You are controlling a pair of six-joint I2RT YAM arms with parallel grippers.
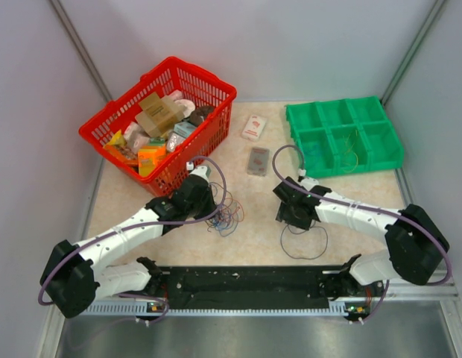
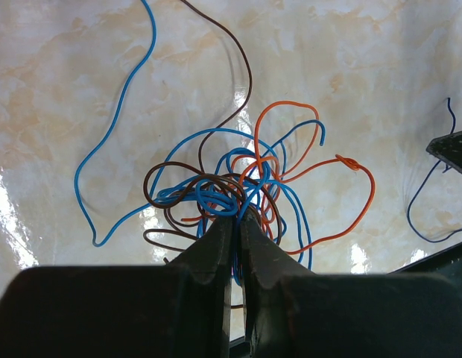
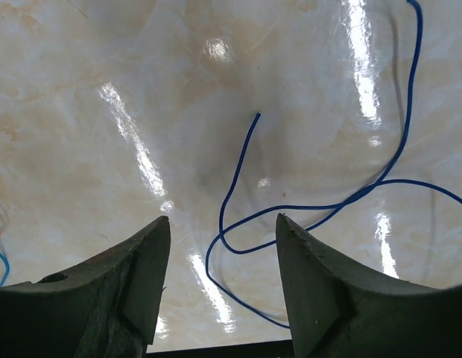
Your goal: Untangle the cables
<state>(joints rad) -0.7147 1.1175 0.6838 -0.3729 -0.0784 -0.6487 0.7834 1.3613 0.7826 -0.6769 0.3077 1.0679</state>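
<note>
Pinching the cables (image 2: 223, 190) at their knot above the table (image 2: 365, 60), my left gripper (image 2: 237, 222) was clamped on several strands; my right gripper (image 3: 222, 250) hung spread above a separate blue wire (image 3: 232, 175). Pulling now could tighten the knot, I judged.

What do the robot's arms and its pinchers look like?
The left arm and right arm are white tubes with chunky black joints. A thick purple cable loops along each. The left gripper and right gripper each have two dark, wedge-shaped fingers.
</note>
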